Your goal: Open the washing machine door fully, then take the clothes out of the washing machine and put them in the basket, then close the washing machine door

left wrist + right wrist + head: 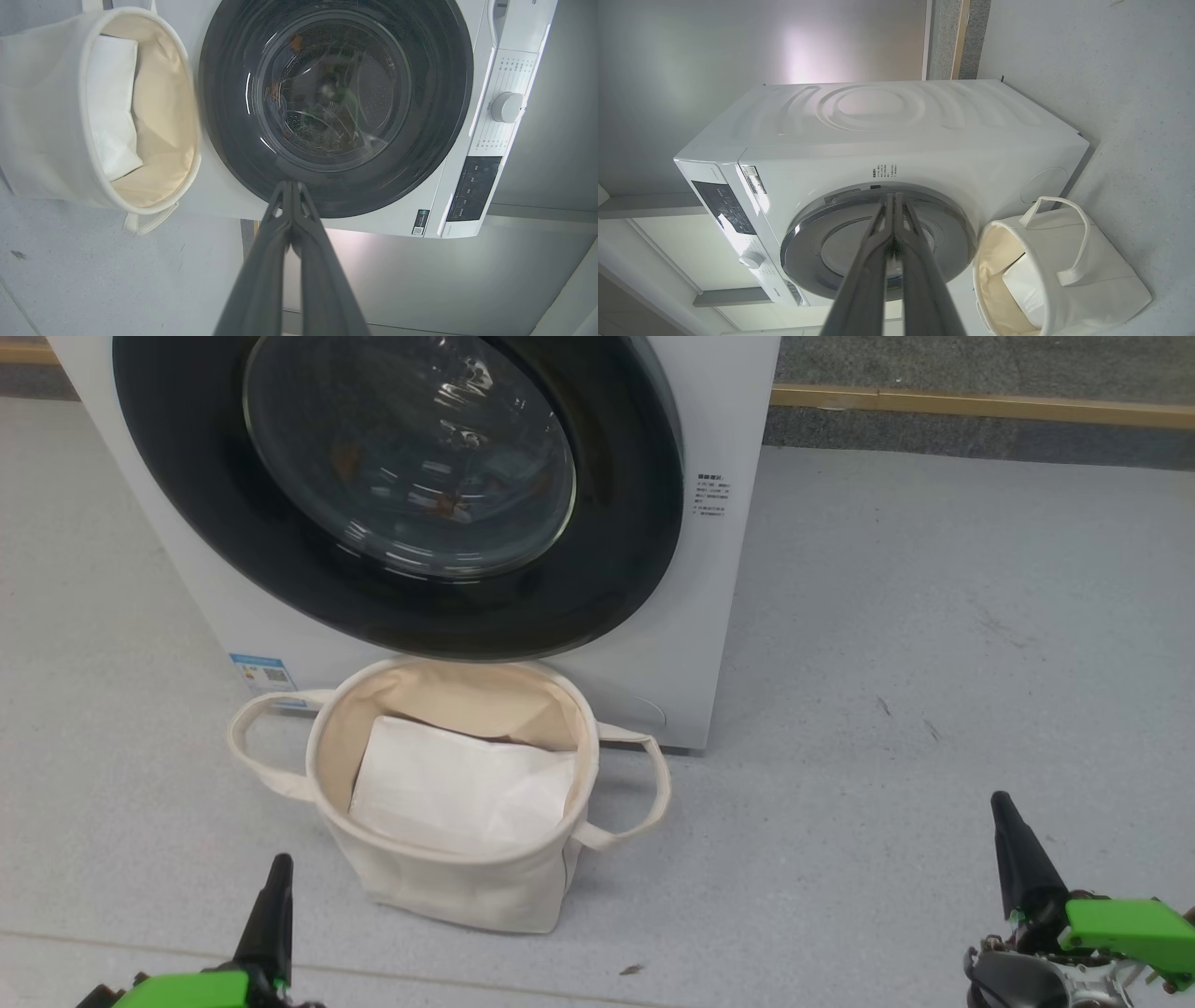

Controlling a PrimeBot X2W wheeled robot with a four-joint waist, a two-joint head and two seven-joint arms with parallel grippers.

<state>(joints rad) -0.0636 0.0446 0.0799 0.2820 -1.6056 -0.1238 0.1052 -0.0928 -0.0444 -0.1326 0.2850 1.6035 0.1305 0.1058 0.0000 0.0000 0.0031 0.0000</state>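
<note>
Two pinched-together, empty claws: left claw (pixel 278 877), right claw (pixel 1004 807); washing machine door (pixel 401 476) sits closed behind basket (pixel 448 887).

1. Right gripper (pixel 893 200): both long dark fingers are pressed together with nothing between them, tips pointing at the washing machine door (pixel 952 233).
2. Washing machine (pixel 887 135): white casing; the door sits shut against the front. A dark control panel (pixel 721 207) and a round dial (pixel 752 259) lie alongside.
3. Basket (pixel 1101 289): cream canvas, standing on the grey floor (pixel 1111 70) just beside the machine, with a folded white sheet (pixel 1024 287) inside.
</note>
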